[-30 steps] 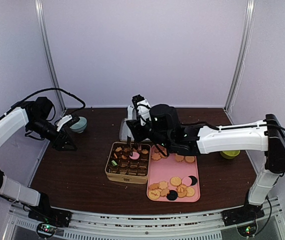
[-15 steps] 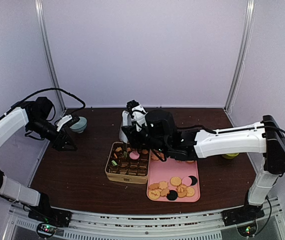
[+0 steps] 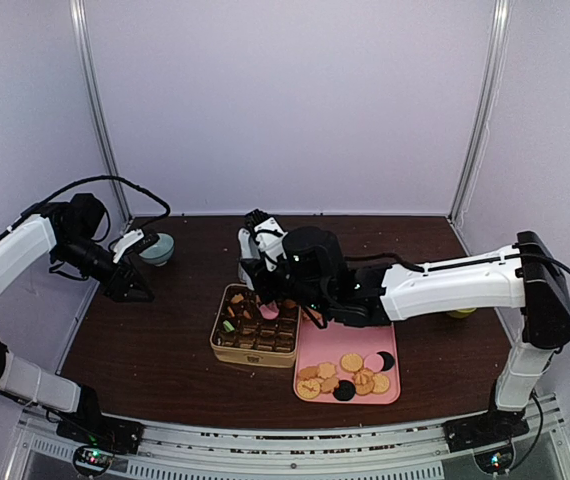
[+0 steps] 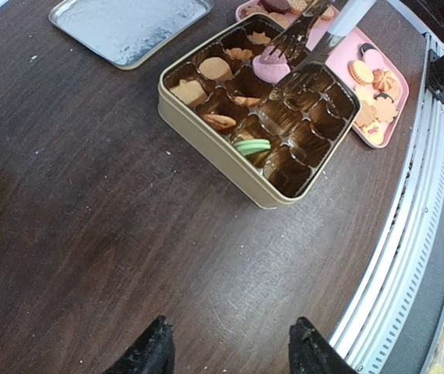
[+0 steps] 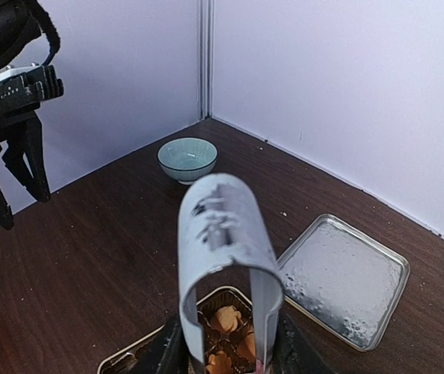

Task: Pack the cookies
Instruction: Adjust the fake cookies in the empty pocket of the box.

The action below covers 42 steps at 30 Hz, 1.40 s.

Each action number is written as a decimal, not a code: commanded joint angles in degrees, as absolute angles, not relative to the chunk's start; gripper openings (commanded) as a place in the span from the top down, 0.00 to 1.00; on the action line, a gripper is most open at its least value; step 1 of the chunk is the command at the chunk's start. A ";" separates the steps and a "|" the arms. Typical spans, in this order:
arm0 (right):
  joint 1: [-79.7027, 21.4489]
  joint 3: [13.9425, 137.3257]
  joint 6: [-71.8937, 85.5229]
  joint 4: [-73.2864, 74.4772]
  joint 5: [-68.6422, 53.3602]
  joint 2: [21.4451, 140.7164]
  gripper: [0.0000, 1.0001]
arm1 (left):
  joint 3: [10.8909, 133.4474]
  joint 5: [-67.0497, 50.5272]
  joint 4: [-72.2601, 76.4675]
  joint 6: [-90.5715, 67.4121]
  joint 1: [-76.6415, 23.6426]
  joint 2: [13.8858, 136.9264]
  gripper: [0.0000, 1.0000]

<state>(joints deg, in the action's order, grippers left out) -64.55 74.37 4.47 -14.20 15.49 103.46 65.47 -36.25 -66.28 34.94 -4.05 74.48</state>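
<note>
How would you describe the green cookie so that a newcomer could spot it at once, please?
On the dark table, find the gold tin left of the pink tray. Along the tin's left-hand side, seen from above, one cup holds the green cookie. It is the only green one; its neighbours are tan or pink.

white arms [image 3: 445, 285] — black joints [image 3: 555, 300], black cables [image 3: 115, 182]

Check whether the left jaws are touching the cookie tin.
Apart. The left wrist view shows the left gripper, jaws open and empty, with a broad stretch of dark table between it and the tin.
</note>
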 commanded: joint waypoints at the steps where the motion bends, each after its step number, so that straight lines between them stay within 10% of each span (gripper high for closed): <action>1: -64.85 76.83 1.64 -13.19 17.83 104.99 0.65 | 65.53 -37.56 -67.30 36.08 -3.51 73.45 0.47; 42: -61.76 77.80 0.81 -12.72 18.60 100.88 0.77 | 65.39 -39.81 -67.31 35.36 -3.51 73.73 0.47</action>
